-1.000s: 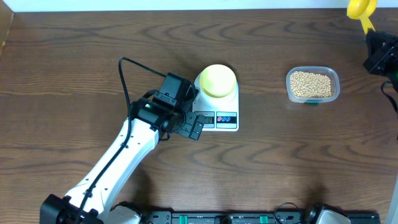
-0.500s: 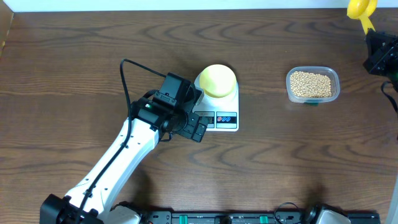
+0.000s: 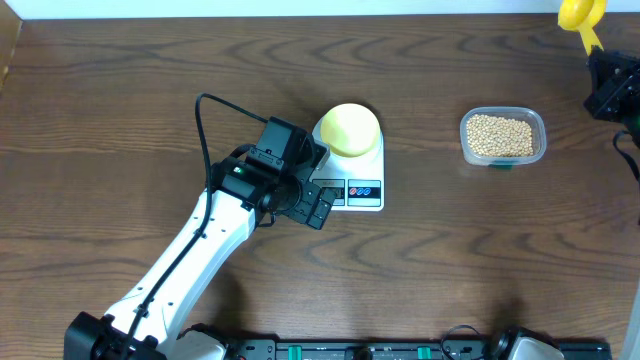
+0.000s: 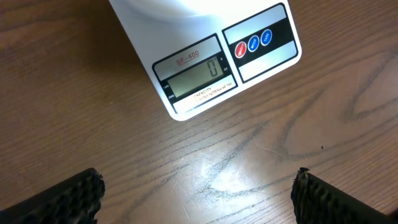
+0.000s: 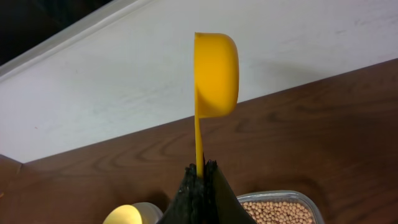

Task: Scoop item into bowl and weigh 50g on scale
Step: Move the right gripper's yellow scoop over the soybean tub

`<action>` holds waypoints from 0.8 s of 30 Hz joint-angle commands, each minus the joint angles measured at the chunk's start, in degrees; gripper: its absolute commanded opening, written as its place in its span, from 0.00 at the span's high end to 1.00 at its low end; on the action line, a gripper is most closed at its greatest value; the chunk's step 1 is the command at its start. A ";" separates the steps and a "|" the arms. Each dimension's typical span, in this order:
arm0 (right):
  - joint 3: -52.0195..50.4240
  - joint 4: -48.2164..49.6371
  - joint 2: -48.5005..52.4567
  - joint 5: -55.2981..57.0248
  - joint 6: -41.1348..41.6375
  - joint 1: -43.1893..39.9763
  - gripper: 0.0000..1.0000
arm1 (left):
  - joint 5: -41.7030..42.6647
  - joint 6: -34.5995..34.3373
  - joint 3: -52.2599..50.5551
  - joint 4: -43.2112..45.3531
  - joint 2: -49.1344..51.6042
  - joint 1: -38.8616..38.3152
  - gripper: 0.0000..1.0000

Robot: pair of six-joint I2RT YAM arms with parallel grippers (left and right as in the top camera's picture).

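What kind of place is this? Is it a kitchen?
Probably a robot lab bench, not a kitchen: a white robot arm over a wooden table, a scale with a bowl on it, and the right gripper holding a yellow scoop.

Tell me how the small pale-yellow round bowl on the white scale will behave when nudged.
The small pale-yellow round bowl looks empty, so probably light. Resting loose on the smooth white digital scale, it would likely slide rather than tip.
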 commanded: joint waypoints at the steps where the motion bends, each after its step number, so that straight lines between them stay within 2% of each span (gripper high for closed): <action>1: 1.07 0.00 0.09 -0.15 -0.61 0.00 0.99 | -0.76 0.94 -0.61 0.24 0.50 -0.04 0.02; 24: 1.07 -6.56 0.13 2.36 -2.95 -0.02 0.99 | -0.76 0.94 -0.61 0.20 0.50 -0.02 0.02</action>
